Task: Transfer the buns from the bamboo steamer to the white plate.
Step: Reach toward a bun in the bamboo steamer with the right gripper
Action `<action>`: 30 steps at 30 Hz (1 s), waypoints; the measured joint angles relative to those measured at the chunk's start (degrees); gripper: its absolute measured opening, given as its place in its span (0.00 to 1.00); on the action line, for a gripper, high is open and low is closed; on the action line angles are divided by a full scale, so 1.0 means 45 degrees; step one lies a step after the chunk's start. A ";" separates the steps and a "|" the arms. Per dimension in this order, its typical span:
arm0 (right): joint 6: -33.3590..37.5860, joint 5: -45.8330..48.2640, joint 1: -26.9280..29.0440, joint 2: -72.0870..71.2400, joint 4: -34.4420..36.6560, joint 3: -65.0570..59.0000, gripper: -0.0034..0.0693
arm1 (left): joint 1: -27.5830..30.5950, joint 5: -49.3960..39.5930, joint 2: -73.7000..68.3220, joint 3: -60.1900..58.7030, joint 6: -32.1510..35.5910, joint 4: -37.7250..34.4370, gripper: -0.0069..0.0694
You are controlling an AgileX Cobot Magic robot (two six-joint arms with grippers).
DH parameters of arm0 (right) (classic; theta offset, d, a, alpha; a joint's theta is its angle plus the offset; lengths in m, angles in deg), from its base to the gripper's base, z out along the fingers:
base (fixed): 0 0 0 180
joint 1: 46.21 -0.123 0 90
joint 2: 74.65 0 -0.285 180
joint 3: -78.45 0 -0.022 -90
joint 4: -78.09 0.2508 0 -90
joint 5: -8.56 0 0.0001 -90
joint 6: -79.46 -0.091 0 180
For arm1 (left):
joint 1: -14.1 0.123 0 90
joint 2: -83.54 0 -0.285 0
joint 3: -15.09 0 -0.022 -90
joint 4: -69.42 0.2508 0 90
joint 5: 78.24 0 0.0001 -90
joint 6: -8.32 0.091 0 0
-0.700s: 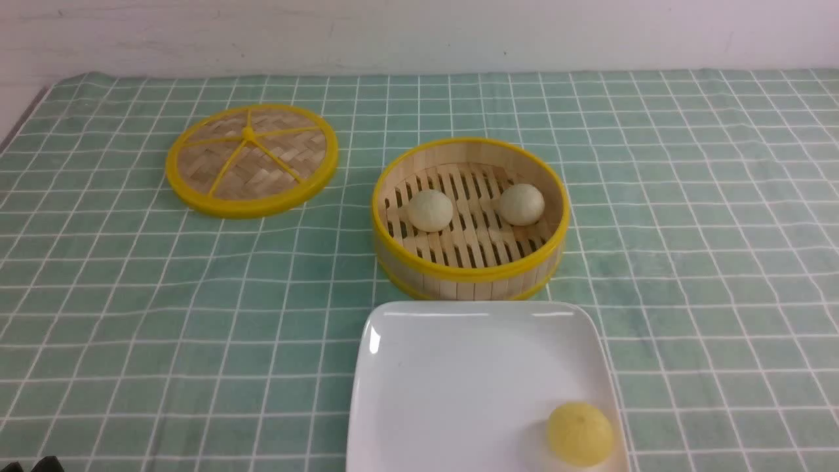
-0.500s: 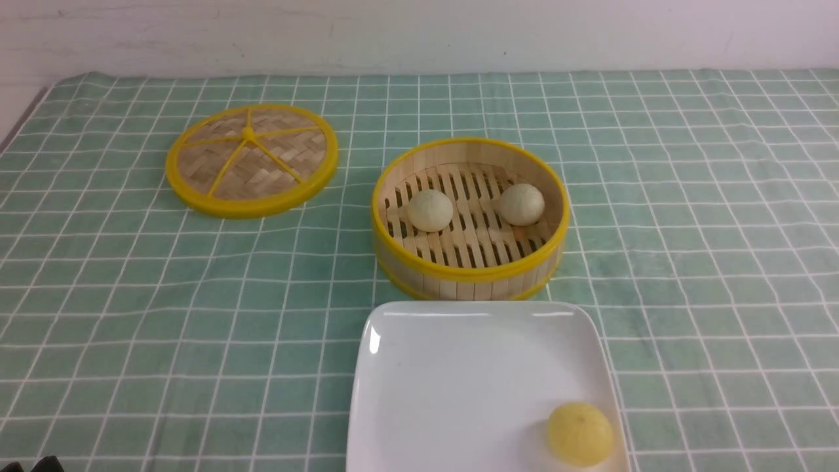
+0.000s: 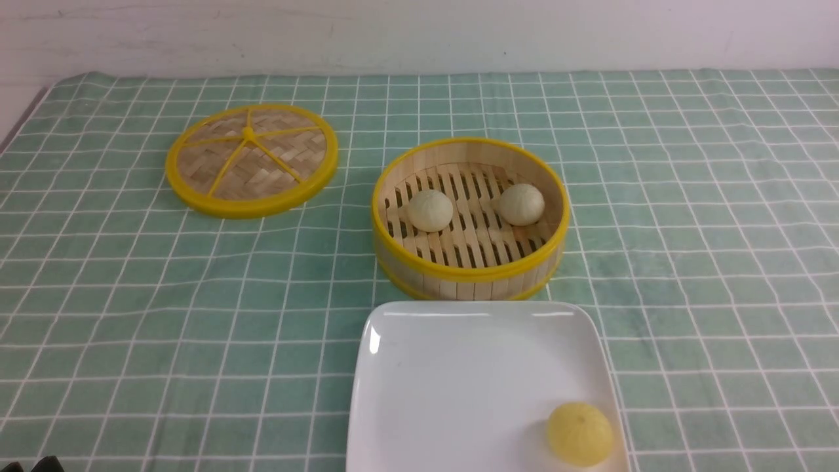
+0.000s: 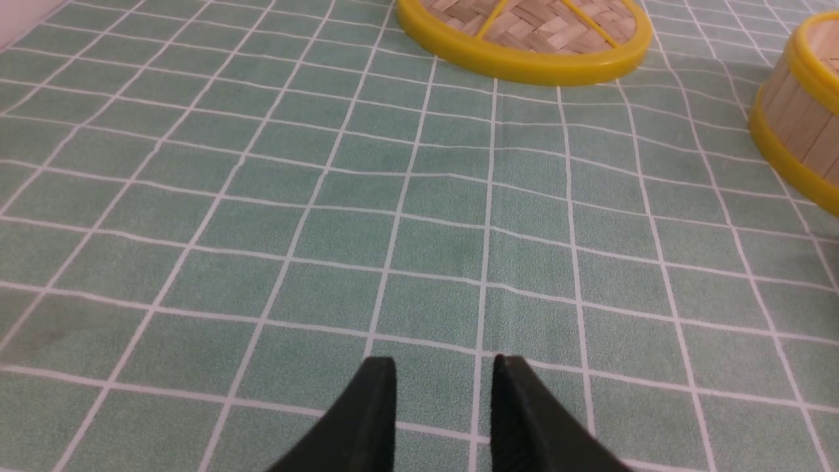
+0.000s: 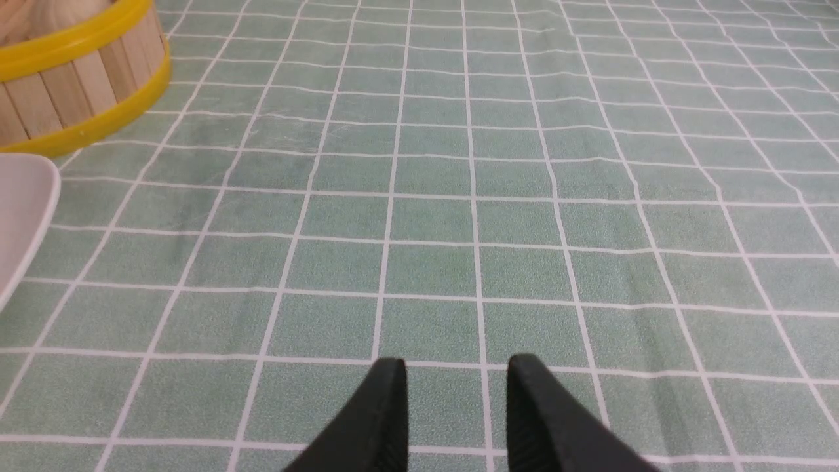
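Observation:
Two pale cream buns (image 3: pixel 430 210) (image 3: pixel 521 204) lie apart on the slatted floor of the bamboo steamer (image 3: pixel 472 285), mid-table. The white plate (image 3: pixel 452 373) sits just in front of the steamer. Neither gripper is near them. In its wrist view my left gripper (image 4: pixel 444 367) hovers low over bare cloth, its jaws part open with nothing between; the steamer wall (image 4: pixel 796 124) shows far off. My right gripper (image 5: pixel 457 366) stands the same way over cloth, away from the steamer (image 5: pixel 72 85) and the plate's corner (image 5: pixel 19 203).
A bright yellow bun (image 3: pixel 580 434) rests on the plate's near right corner. The flat woven lid (image 3: pixel 252 159) lies on the far left, seen too in the left wrist view as the lid (image 4: pixel 524 39). Green checked cloth covers the table; a white wall stands behind.

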 joint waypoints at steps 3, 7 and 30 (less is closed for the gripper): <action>0.0000 0.0000 0.0000 0.0000 0.0000 0.0000 0.38 | 0.0000 0.0000 0.0000 0.0000 0.0000 0.0000 0.41; 0.0000 0.0000 0.0000 0.0000 0.0000 0.0000 0.38 | 0.0000 0.0000 0.0000 0.0000 0.0000 0.0029 0.41; -0.4453 -0.0745 0.0000 0.0000 0.6334 -0.0146 0.38 | 0.0000 0.0206 0.0000 -0.0012 -0.4544 -0.5748 0.41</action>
